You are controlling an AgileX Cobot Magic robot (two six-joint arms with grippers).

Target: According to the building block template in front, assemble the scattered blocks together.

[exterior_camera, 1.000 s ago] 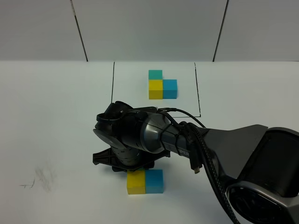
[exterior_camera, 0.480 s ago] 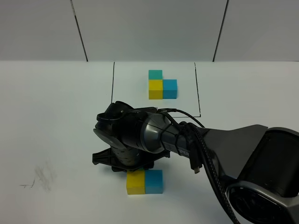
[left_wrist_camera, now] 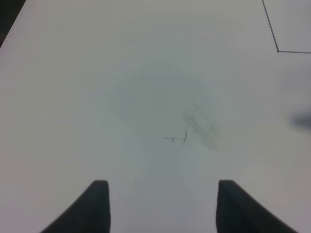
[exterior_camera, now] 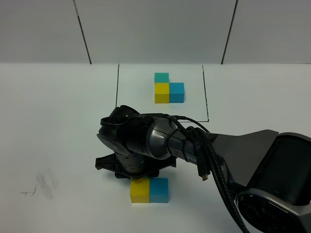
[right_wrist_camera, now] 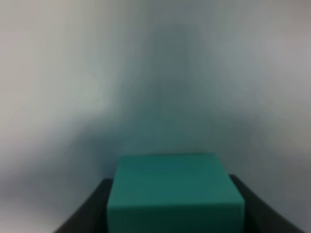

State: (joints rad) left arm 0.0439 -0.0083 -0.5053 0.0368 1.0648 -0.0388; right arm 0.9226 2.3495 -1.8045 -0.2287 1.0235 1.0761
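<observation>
The building block template (exterior_camera: 168, 88), teal-green, yellow and blue cubes in an L, lies inside the black-line rectangle (exterior_camera: 117, 92) at the back. In front, the loose yellow cube (exterior_camera: 140, 190) and blue cube (exterior_camera: 159, 189) sit side by side, touching. My right gripper (exterior_camera: 130, 170) reaches across and hangs just behind the yellow cube; its wrist hides the fingers from above. In the right wrist view the right gripper (right_wrist_camera: 175, 213) is shut on the teal-green cube (right_wrist_camera: 174, 194). My left gripper (left_wrist_camera: 163, 187) is open and empty above bare table.
The white table (exterior_camera: 58, 121) bears a faint pencil smudge (exterior_camera: 43, 184) at the front left, also seen in the left wrist view (left_wrist_camera: 197, 126). The right arm's dark body and cables (exterior_camera: 209, 155) cover the front right. A corner of the black line (left_wrist_camera: 277, 48) shows.
The right wrist has shifted slightly to the left, and the yellow and blue pair has moved a few pixels left with it. The template has not moved.
</observation>
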